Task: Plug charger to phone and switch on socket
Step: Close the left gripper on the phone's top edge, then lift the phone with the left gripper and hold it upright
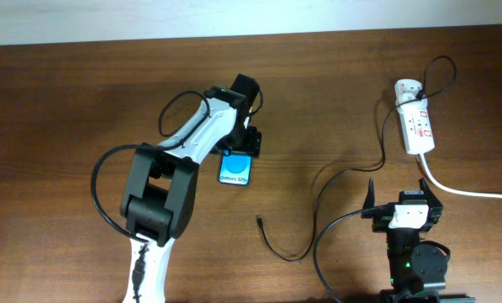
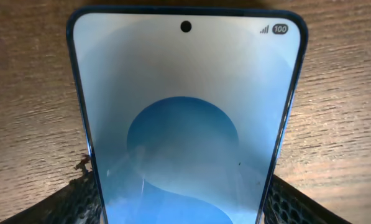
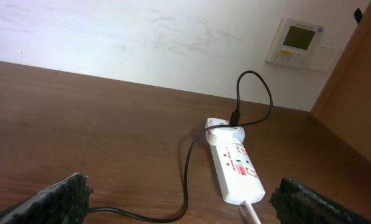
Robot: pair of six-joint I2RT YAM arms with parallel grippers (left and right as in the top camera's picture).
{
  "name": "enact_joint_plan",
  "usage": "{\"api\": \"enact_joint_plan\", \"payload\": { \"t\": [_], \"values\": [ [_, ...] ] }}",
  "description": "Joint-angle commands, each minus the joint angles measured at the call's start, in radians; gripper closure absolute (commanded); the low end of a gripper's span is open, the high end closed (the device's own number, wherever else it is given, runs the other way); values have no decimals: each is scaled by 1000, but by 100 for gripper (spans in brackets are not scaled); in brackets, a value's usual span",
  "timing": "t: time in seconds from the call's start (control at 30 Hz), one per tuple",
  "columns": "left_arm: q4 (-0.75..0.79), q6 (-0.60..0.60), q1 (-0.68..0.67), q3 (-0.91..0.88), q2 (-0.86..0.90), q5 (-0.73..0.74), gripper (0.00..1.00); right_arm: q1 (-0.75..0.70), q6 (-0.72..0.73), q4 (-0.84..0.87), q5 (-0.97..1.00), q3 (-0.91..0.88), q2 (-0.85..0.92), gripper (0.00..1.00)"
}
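Left jaws on phone, charger loose on desk, right jaws released.
Phone [image 1: 235, 171] lies flat, screen up and lit, left of desk [image 1: 66, 101] centre; left jaws grasp it, pads [image 2: 73, 199] against both long edges. Charger [image 3: 187, 177] runs from its adapter in the socket [image 1: 417, 126] at far right and curves across the desk; its tip [image 1: 259, 220] lies bare, near the phone's lower end but apart from it. Right jaws spread wide, holding nothing, near the socket, cable lying beyond them.
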Motion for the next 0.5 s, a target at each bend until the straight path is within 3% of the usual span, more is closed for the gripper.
{"api": "enact_joint_plan", "payload": {
  "t": [0.0,0.27,0.47],
  "values": [
    [-11,5,23,21,16,48,24,6,0,-8,15,-5,-6,2],
    [-31,5,34,27,16,120,27,6,0,-8,15,-5,-6,2],
    [-117,6,45,137,16,190,25,6,0,-8,15,-5,-6,2]
  ]
}}
